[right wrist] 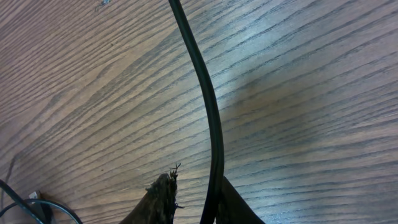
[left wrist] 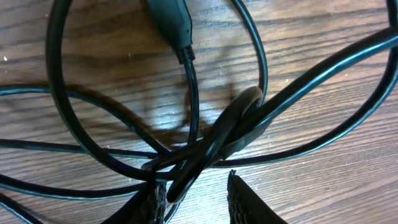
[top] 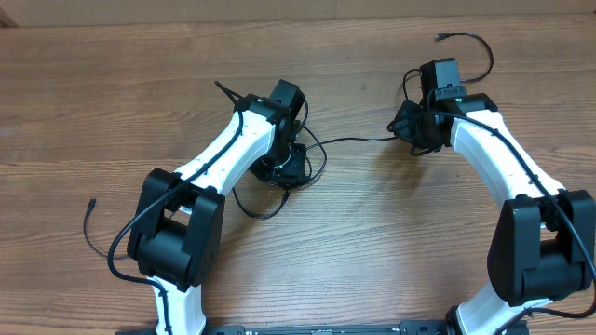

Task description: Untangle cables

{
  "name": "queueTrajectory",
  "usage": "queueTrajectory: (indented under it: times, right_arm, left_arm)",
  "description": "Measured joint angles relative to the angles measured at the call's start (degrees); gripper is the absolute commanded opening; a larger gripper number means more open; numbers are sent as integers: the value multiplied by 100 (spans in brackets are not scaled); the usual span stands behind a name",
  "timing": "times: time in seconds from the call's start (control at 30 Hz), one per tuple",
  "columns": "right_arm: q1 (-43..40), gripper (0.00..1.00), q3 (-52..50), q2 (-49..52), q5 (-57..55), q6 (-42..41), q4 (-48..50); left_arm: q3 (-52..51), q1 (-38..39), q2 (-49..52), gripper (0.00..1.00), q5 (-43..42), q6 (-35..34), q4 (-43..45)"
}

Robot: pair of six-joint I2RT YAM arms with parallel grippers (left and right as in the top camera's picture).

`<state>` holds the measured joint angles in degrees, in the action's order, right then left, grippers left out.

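Your left claw (left wrist: 196, 199) stands apart around the cables (left wrist: 236, 121), which lie knotted on the table (top: 372, 251) under it. One cord (right wrist: 208, 106) runs through the right claw (right wrist: 198, 202) (clamped or not, I cannot tell). Most untangling is left, I judge.

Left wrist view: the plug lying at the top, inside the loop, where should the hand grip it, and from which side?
The moulded plug body, from straight above, jaws across its width, probably. It is thicker than its cord and lies flat on the table with bare wood on both sides; the knot below it is crossed strands.
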<state>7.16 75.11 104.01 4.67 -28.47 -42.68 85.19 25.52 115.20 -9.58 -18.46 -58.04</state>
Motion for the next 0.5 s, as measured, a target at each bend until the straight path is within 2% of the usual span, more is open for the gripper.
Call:
queueTrajectory:
  times: [0.07,0.2,0.5]
  right_arm:
    - [0,18,0,0,0,2,0]
    - [0,18,0,0,0,2,-2]
    - [0,15,0,0,0,0,-4]
  left_arm:
    - [-15,0,0,44,0,-52,76]
    - [-46,0,0,38,2,-90,203]
    - [-96,2,0,39,31,-96,417]
